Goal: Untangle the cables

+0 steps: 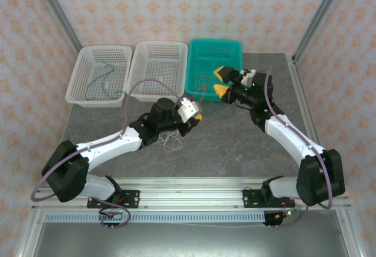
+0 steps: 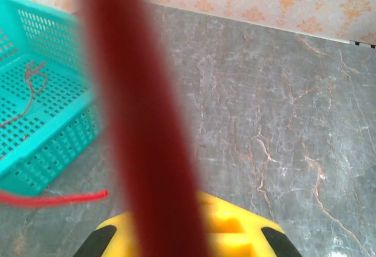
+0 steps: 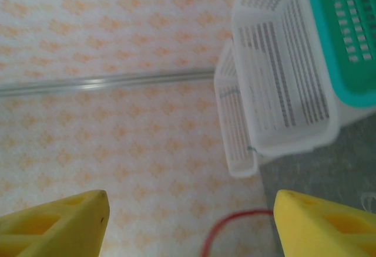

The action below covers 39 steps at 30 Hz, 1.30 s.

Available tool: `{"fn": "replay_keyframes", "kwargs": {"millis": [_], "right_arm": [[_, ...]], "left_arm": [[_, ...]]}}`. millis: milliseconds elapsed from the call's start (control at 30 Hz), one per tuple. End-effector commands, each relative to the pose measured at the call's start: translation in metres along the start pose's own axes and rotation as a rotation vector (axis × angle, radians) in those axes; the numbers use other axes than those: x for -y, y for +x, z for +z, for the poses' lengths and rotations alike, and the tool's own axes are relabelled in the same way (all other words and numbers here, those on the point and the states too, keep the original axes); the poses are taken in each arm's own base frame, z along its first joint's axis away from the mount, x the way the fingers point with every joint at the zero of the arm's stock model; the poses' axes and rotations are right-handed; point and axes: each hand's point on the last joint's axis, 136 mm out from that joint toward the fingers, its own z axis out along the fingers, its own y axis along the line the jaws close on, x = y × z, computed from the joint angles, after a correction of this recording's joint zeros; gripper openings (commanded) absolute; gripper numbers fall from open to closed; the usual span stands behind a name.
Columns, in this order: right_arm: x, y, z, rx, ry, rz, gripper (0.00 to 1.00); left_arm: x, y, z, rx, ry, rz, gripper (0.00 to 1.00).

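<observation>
Grey counter (image 1: 235, 145): left fingers (image 1: 197, 115) pinch the red cable (image 2: 141, 122), which trails ahead into the teal basket (image 1: 214, 41); right fingers (image 1: 222, 81) gape wide above its rim. Lift clear of the white cable (image 1: 170, 141) underneath before feeding.

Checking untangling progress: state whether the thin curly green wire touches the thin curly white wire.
Apart. Top view shows the green wire inside the leftmost white plastic basket, the white wire out on the grey table.

Red cable (image 2: 141, 122) blurred close to lens; white cable (image 1: 170, 142) partly hidden under left arm (image 1: 117, 142)
</observation>
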Motion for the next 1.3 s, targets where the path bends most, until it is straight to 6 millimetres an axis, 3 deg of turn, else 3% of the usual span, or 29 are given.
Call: {"fn": "replay_keyframes", "kwargs": {"millis": [0, 200, 333, 400, 433, 567, 600, 767, 833, 900, 1000, 1100, 1167, 1267], "right_arm": [[0.001, 0.033, -0.005, -0.144, -0.007, 0.078, 0.81], [-0.025, 0.044, 0.014, -0.194, -0.151, 0.190, 0.84], [-0.050, 0.047, 0.028, -0.219, -0.234, 0.197, 0.82], [-0.057, 0.042, 0.033, -0.201, -0.253, 0.181, 0.76], [-0.057, 0.035, 0.036, -0.171, -0.256, 0.177, 0.68], [-0.057, 0.000, 0.043, -0.047, -0.235, 0.111, 0.09], [-0.057, -0.013, 0.042, -0.003, -0.236, 0.103, 0.00], [-0.075, -0.080, 0.005, 0.234, -0.302, 0.023, 0.00], [-0.085, -0.086, -0.007, 0.290, -0.234, -0.160, 0.00], [-0.091, -0.075, -0.013, 0.321, -0.096, -0.447, 0.00], [-0.080, -0.073, -0.033, 0.460, 0.135, -0.778, 0.00], [-0.068, -0.090, -0.062, 0.644, 0.221, -0.859, 0.00], [-0.067, -0.091, -0.063, 0.659, 0.216, -0.874, 0.00], [-0.066, -0.089, -0.044, 0.601, 0.206, -0.884, 0.00]], "left_arm": [[-0.004, -0.018, 0.005, 0.024, 0.009, 0.049, 0.00], [0.001, -0.023, 0.011, 0.035, 0.040, 0.041, 0.00], [0.004, -0.022, 0.010, 0.026, 0.047, 0.041, 0.00], [0.005, -0.021, 0.010, 0.024, 0.050, 0.039, 0.00], [0.005, -0.021, 0.010, 0.025, 0.052, 0.039, 0.00], [0.008, -0.022, 0.009, 0.024, 0.053, 0.040, 0.00], [0.008, -0.022, 0.008, 0.024, 0.050, 0.037, 0.00], [0.004, -0.004, 0.001, -0.024, 0.010, 0.007, 0.00], [0.001, 0.003, 0.001, -0.063, -0.012, -0.020, 0.00], [-0.001, 0.004, 0.001, -0.084, -0.020, -0.041, 0.00], [-0.008, -0.011, 0.002, -0.059, -0.050, -0.049, 0.00], [-0.036, -0.038, 0.007, -0.019, -0.168, -0.045, 0.00], [-0.057, -0.062, 0.016, 0.011, -0.226, -0.034, 0.00], [-0.092, -0.098, 0.040, 0.052, -0.281, -0.037, 0.00]]}}
